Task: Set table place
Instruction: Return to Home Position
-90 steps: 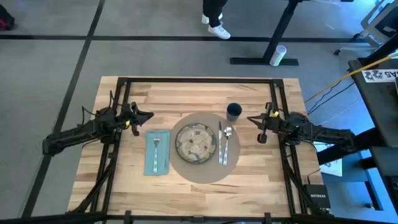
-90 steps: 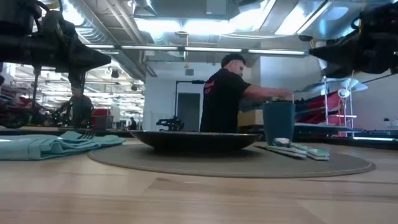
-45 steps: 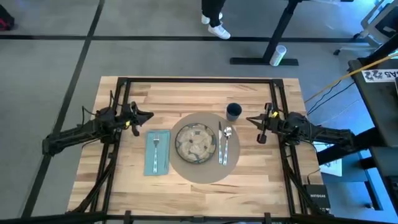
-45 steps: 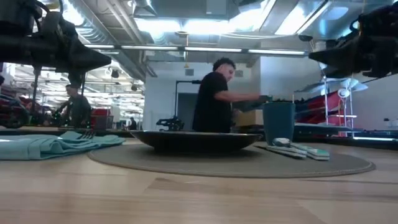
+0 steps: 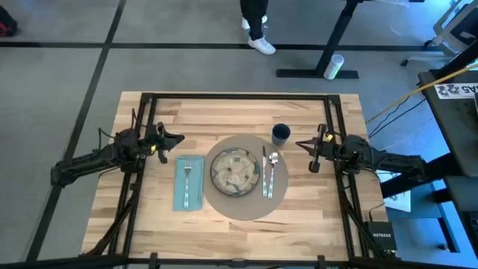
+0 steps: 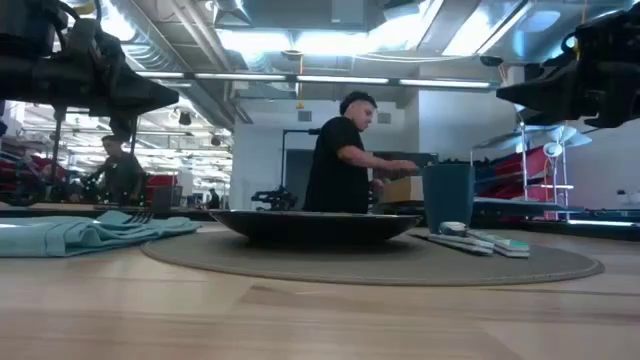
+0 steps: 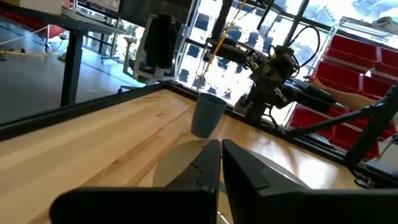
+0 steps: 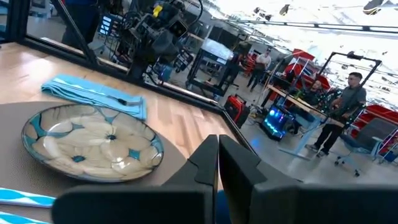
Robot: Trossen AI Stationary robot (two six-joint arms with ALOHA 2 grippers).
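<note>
Place setting [image 5: 246, 208] lies unchanged at frame centre on the surface [image 5: 224, 116]; left end effector [image 5: 178, 138] and right end effector [image 5: 300, 143], both pressed together and empty, stay withdrawn at the sides. Task judged complete.

You've got grey carpet floor [image 5: 60, 75] crossed by dark stripes all round the pale butcher-block wooden table [image 5: 224, 232]. Far right, there's a black T-footed metal stand [image 5: 299, 73], with a small white cylinder [image 5: 334, 66] lying right at its foot. Far centre, the white shoes [image 5: 261, 46] of someone standing. From table height you see a person in a black shirt [image 6: 338, 165], facing right. Overhead run long bright ceiling strip lights [image 6: 330, 77]. To the right are red storage bins [image 6: 535, 165].
</note>
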